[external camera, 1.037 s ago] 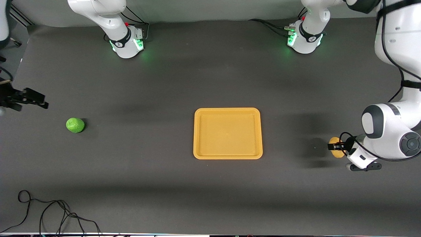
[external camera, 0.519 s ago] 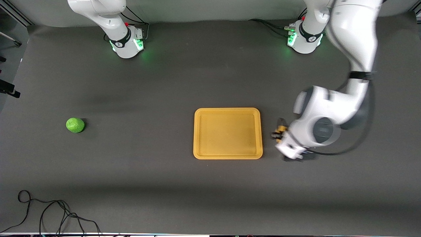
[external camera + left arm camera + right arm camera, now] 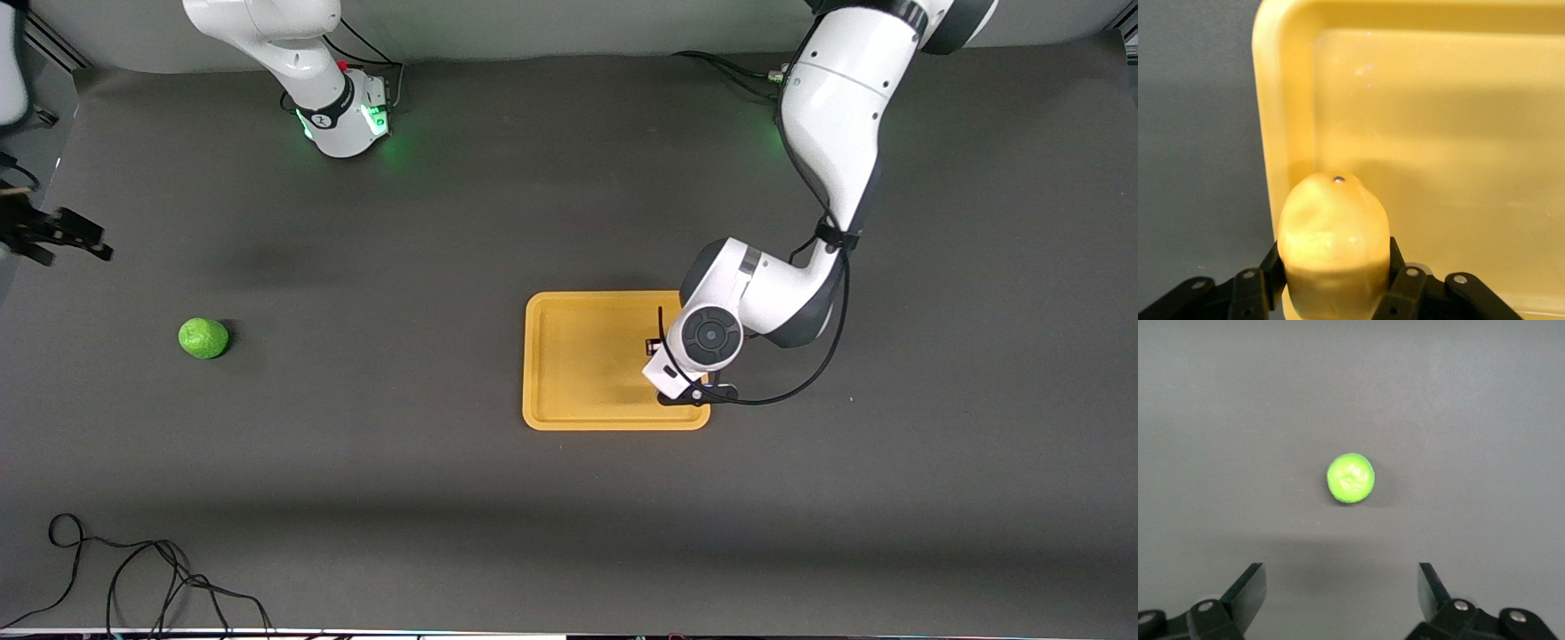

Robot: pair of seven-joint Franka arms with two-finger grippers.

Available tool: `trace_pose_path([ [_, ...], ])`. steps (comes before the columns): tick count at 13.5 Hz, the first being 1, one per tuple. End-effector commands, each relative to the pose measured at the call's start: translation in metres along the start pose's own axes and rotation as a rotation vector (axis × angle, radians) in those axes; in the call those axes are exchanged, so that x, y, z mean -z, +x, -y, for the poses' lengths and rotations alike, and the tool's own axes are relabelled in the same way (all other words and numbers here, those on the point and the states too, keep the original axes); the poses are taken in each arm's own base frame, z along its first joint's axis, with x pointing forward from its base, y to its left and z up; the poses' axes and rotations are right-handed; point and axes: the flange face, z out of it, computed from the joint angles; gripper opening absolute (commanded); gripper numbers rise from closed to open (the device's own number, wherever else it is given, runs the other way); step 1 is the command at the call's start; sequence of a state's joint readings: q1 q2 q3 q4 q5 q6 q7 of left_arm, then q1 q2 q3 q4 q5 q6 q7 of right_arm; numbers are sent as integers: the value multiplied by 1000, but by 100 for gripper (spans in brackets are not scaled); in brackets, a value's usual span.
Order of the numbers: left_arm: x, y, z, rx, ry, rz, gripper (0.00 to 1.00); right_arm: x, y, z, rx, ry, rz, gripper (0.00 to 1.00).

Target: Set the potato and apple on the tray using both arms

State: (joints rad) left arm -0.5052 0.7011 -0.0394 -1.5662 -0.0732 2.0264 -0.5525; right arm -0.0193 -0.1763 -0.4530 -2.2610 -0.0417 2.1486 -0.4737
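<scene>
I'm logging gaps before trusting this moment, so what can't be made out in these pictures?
- Potato: hidden in the front view by the left arm's wrist; only the left wrist view shows it, in the left tool over the tray.
- Whether the potato touches the tray: cannot tell.
- Right tool: cut off by the front view's edge; its wrist view shows open fingers, the apple on the table.
</scene>
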Motion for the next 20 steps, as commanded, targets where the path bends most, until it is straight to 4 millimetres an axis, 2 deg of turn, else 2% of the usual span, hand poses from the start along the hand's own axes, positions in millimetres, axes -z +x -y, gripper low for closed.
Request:
trace_pose_path([
  [1,1,-6,-6,20,4,-17,17,-60,13,-5,23,-42,49,100],
  [2,-2,-3,-6,22,0,-23,27,-78,17,-4,25,-54,57,100],
  [3,-5,-3,-5,16,7,-25,47,-96,16,-3,20,-56,64,100],
  [4,-6,-3,-6,0,12,-30,63,-112,15,-1,4,-47,64,100],
  [6,-5,-3,-6,-5,12,-30,73,-142,25,16,26,-57,59,100],
  [10,8,2,0,2,7,-35,83,-194,27,9,18,-62,46,100],
  [11,30,5,6,-4,-8,-62,85,-207,27,7,17,-60,37,100],
  [12,61,12,21,0,-37,-94,92,-218,29,13,21,-45,40,100],
  [13,101,17,45,44,-73,-106,100,-224,32,13,15,-39,40,100],
  [14,143,17,67,75,-102,-114,100,-230,33,12,14,-40,49,100],
  [15,191,19,109,120,-131,-110,100,-233,39,11,16,-45,51,100],
  [16,224,20,145,145,-142,-107,100,-234,44,12,20,-45,51,100],
  [17,253,15,183,89,-134,-102,100,-231,50,11,24,-46,46,97],
  [18,274,8,220,-6,-118,-118,100,-231,55,10,34,-48,48,83],
  [19,292,3,267,-50,-98,-149,100,-231,59,8,42,-38,60,67],
  [20,307,-3,310,-56,-90,-180,100,-230,60,8,47,-20,78,57],
])
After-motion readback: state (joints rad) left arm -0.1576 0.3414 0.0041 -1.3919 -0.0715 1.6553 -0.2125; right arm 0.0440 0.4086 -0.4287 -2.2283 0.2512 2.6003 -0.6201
